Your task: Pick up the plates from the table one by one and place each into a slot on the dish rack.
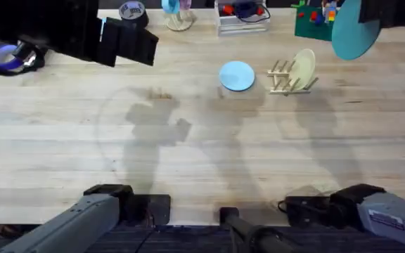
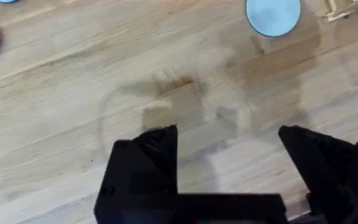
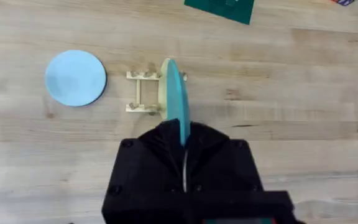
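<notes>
Grey arm links, black joints; white label; black angular fingers.

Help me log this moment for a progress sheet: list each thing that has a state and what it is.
teal plate: held on edge in the right gripper, above the rack.
pale blue plate: flat on the table.
dish rack: one cream plate slotted.
left gripper: jaws open, empty.

The near and middle table lies bare, free for passage. At the far side the blue plate lies flat just beside the rack, where a cream plate stands in one slot; clutter lines the far edge.
</notes>
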